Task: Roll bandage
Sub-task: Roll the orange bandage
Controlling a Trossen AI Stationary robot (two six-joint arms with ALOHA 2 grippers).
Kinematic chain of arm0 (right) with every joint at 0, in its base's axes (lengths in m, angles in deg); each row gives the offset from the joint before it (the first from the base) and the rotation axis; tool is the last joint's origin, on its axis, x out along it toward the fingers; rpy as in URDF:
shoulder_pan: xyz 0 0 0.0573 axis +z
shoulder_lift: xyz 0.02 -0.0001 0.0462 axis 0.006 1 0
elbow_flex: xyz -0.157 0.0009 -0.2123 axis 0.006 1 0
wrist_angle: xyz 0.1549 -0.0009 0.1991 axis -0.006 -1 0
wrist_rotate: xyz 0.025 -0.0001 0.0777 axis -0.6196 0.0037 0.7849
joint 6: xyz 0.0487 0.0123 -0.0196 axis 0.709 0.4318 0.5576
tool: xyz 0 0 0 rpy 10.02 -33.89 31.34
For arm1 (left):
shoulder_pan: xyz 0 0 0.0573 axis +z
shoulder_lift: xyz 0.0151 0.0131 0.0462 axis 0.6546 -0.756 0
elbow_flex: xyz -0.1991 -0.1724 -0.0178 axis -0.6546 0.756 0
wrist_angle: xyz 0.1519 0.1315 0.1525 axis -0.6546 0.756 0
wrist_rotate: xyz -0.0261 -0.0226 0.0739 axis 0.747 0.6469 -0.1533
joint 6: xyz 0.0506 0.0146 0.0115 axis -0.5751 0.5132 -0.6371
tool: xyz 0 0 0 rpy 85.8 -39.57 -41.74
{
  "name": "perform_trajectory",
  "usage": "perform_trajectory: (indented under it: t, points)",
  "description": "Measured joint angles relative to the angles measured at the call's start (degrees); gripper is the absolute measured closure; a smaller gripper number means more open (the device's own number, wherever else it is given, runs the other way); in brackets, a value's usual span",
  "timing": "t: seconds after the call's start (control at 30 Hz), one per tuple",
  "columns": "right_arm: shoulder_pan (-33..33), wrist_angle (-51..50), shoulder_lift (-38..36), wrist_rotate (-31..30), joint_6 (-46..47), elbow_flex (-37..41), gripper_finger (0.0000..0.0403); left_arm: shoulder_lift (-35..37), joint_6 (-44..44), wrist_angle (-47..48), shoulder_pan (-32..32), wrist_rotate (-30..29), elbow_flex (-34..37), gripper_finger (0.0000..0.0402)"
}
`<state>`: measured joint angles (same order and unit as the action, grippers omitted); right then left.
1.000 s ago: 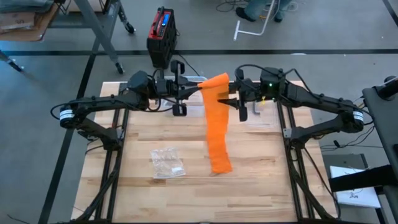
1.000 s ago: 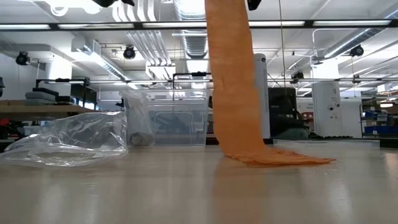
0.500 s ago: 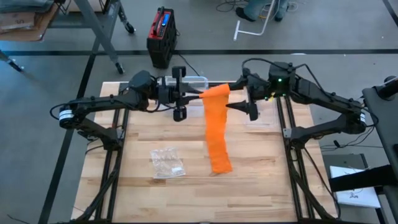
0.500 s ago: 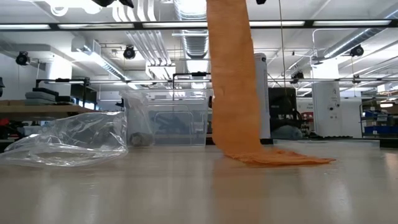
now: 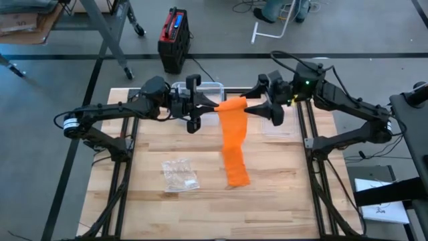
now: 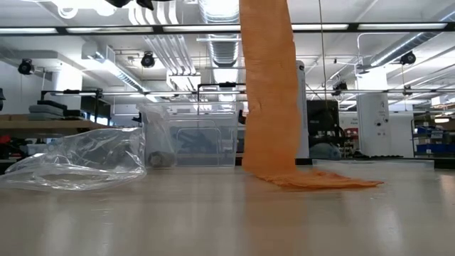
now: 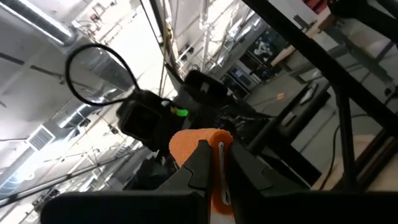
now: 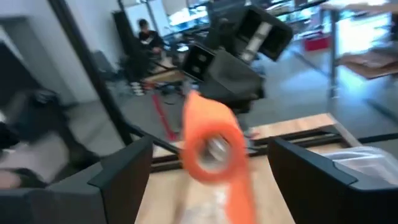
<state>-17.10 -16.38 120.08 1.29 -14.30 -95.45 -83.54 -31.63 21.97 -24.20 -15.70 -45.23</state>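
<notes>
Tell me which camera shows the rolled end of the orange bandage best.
The right wrist view: it looks straight at the rolled end of the orange bandage. The left wrist view shows it partly behind shut fingers, the high view only from above, and the low view just the hanging strip.

The table (image 5: 200, 201) is evenly and brightly lit from overhead, and only soft, short shadows are cast beneath the arms. In the low view, long ceiling tube lights (image 6: 85, 29) are seen glaring white, and a dull sheen is thrown on the near tabletop, which is out of focus. The left wrist view is washed out by strong backlight from the ceiling. The right wrist view is smeared by motion blur, and the orange bandage (image 8: 211, 143) is rendered soft.
</notes>
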Motion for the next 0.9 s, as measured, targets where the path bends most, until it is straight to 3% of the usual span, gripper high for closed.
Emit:
perform_trajectory:
  t: [0.4,0.53,0.9]
  points:
    - [0.3,4.1,3.0,0.3,4.8,0.1,0.0141,0.0,-2.8,1.2,0.0,-0.7,0.0,0.0381]
    - [0.6,4.9,3.5,-0.1,4.8,0.0,0.0172,0.1,-4.0,1.2,0.0,-4.5,0.0,0.0381]
    - [0.6,4.8,3.5,-0.4,3.9,0.1,0.0265,0.1,-3.1,1.1,0.0,-5.5,0.0,0.0376]
